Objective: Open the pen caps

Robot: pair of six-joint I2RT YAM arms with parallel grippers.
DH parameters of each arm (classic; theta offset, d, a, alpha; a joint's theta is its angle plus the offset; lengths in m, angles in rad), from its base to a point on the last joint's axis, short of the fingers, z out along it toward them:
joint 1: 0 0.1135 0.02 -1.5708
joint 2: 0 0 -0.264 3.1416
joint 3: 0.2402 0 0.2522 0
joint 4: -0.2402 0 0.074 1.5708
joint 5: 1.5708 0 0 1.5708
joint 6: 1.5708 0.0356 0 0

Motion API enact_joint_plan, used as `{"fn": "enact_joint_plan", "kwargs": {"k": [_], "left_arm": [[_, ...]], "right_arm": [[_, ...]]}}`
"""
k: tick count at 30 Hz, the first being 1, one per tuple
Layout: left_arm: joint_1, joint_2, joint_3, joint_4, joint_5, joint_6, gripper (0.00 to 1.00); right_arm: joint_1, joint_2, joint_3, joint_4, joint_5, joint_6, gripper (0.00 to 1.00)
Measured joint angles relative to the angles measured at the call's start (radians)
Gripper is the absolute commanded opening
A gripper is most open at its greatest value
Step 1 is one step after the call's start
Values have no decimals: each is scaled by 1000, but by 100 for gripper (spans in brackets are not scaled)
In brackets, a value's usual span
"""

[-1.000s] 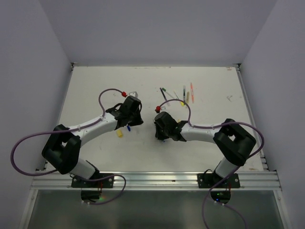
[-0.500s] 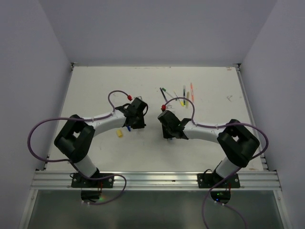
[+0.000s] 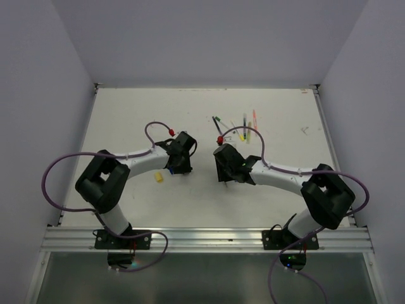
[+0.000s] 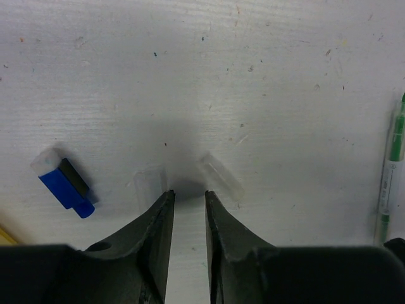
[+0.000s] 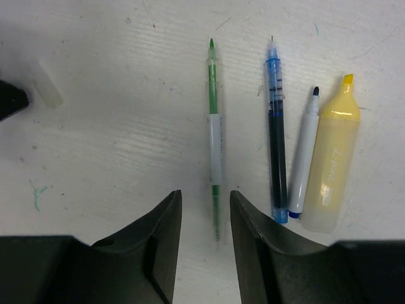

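In the right wrist view, my open right gripper (image 5: 205, 193) hangs over the near end of a thin green pen (image 5: 215, 149), which lies between its fingertips. To its right lie a blue pen (image 5: 276, 136), a white marker (image 5: 302, 158) and a yellow highlighter (image 5: 332, 158), all with bare tips. A clear cap (image 5: 47, 92) lies at the upper left. In the left wrist view, my left gripper (image 4: 188, 193) is narrowly open and empty, between two clear caps (image 4: 150, 183) (image 4: 220, 177). A blue cap (image 4: 63, 183) lies to its left.
A yellow cap (image 3: 159, 178) lies on the white table (image 3: 126, 120) below the left gripper (image 3: 179, 166). Several more pens (image 3: 243, 123) lie at the back centre. The right gripper (image 3: 223, 174) is close to the left one. A green pen (image 4: 393, 158) runs along the left wrist view's right edge.
The left gripper has moved down toward the table and the right gripper a little to the right. The left arm's elbow has swung inward and the right arm's elbow outward. Nothing was picked up.
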Motion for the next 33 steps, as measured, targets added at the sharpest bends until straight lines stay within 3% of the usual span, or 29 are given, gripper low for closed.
{"fn": "enact_joint_plan", "kwargs": {"k": [6,9,15,22,28,33], "left_arm": [[0,-29,2,-21,-1,0,37],[0,-95,10,-43,-2,1,42],[0,-273,37,-58,-32,7,61],[0,-432,4,-46,-92,18,99],[1,-570,-113,-32,-150,31,100],[1,-659,-174,-18,-178,56,100]], "right_arm": [[0,-87,28,-34,2,-35,65],[-2,-99,72,-43,4,-53,71],[-50,-93,127,-47,1,-94,68],[-220,58,239,-3,-55,-180,59],[-288,260,373,28,-122,-262,50],[-321,391,462,38,-173,-303,51]]}}
